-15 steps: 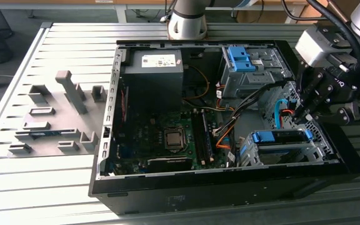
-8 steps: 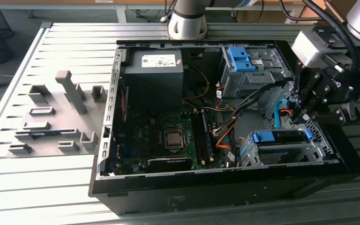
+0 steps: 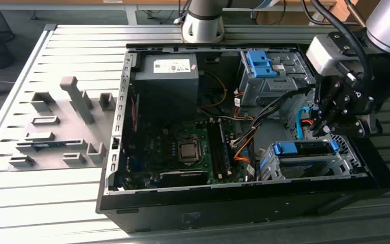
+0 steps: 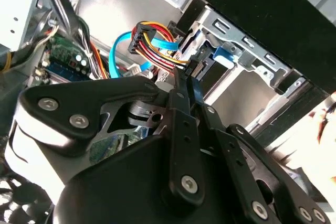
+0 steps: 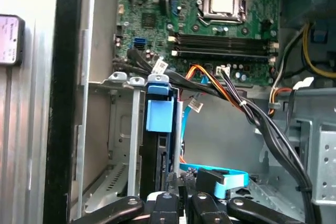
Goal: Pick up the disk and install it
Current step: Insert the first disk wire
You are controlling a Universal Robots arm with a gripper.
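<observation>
disk [image 3: 308, 148] first: in the exterior view it sits edge-up in the metal drive cage [image 3: 310, 168] at about four o'clock inside the open computer case [image 3: 249, 203], its blue plastic rail along the top edge, with the gripper [image 3: 327, 133] directly above it toward two o'clock and its tips down by the blue rail and the cables [image 3: 249, 147] beside it. whether the jaws are clamped or slack cannot be told from this angle. in the second wrist view the black linkage of the gripper [image 4: 184, 77] has its narrow tips drawn close together, apparently pinched on a thin dark edge next to the coloured power connector [image 4: 152, 38] and a light blue data cable [image 4: 118, 51]; what exactly they pinch is hard to make out, though it looks like the drive's end. in the first wrist view the disk [image 5: 157, 150] stands on edge in the cage slot at about six o'clock, below the motherboard [image 5: 210, 24], its blue latch tab [image 5: 159, 114] facing the camera and the gripper [image 5: 178, 195] at its near end. judged from this, the drive is rigid, fairly heavy for its size and sensitive to knocks, with smooth metal faces that could slip; the thin end or the blue rails look like the safest hold, kept clear of the cables.
</observation>
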